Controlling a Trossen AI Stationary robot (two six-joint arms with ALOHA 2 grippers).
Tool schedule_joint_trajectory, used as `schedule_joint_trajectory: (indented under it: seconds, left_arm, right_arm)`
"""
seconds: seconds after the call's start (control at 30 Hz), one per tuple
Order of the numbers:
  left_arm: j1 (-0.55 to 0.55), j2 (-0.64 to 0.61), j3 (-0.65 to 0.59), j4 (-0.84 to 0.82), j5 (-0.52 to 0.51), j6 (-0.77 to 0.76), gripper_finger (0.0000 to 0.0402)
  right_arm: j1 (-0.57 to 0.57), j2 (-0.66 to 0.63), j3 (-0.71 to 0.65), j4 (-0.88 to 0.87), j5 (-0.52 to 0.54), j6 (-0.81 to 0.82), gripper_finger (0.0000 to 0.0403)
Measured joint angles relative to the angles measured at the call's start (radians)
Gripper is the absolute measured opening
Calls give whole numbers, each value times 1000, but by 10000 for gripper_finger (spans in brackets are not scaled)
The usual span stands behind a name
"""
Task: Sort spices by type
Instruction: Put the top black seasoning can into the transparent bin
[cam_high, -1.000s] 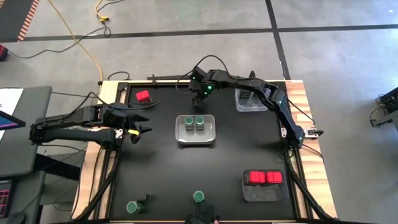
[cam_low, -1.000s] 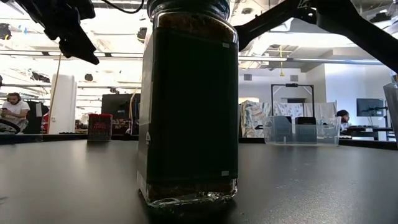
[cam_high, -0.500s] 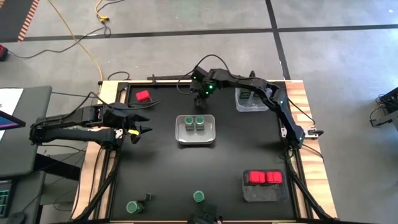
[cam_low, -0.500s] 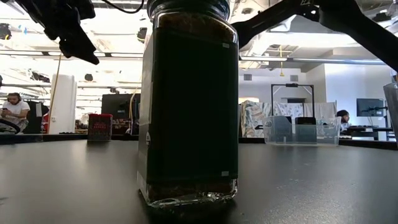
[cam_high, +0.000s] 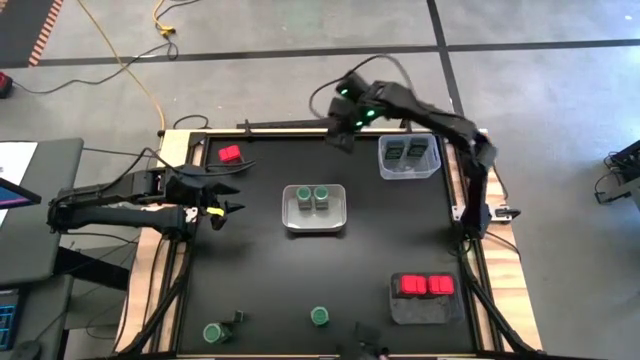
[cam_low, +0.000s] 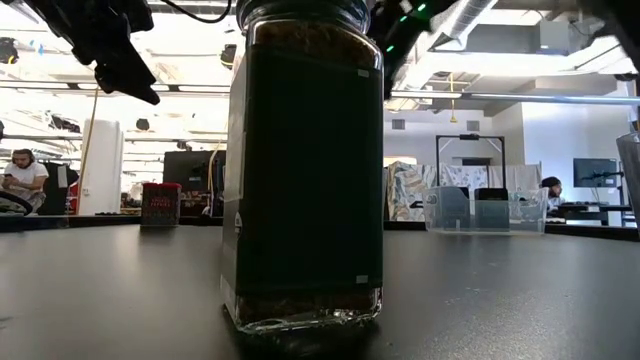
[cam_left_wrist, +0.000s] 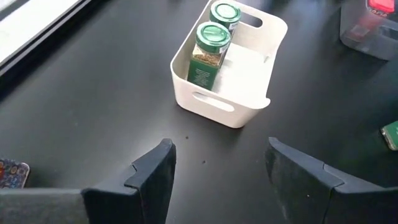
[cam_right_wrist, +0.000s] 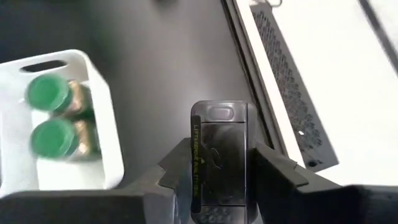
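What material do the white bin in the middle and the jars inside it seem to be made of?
The white bin looks like moulded plastic: smooth matte walls, rounded corners, cut-out handle slots. The two jars seem to be clear glass or clear plastic, since brownish spice shows through above the green label; the pictures cannot settle which. Their green lids look like glossy plastic with ribbed edges.

Two dark jointed arms, black cables looped alongside; green lights near right hand (cam_high: 342, 138).

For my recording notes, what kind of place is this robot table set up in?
Probably a shared lab or workshop: a taped concrete floor, a person at a desk, monitors behind.
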Motion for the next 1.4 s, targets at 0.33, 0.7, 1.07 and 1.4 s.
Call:
schedule_joint_trajectory:
  seconds: [0.33,0.7,1.07,1.4]
  left_arm:
    - [0,0,0,-2,-1,0,234]
    - [0,0,0,-2,-2,45,234]
    - [0,0,0,0,-2,46,234]
    - [0,0,0,0,-2,46,234]
  right_arm:
    - [-89,-332,-261,-108,-25,-73,155]
    - [-160,-627,-625,-139,-18,-43,156]
    - [-227,-717,-752,-265,100,-196,156]
    - [-224,-630,-796,-119,172,-304,158]
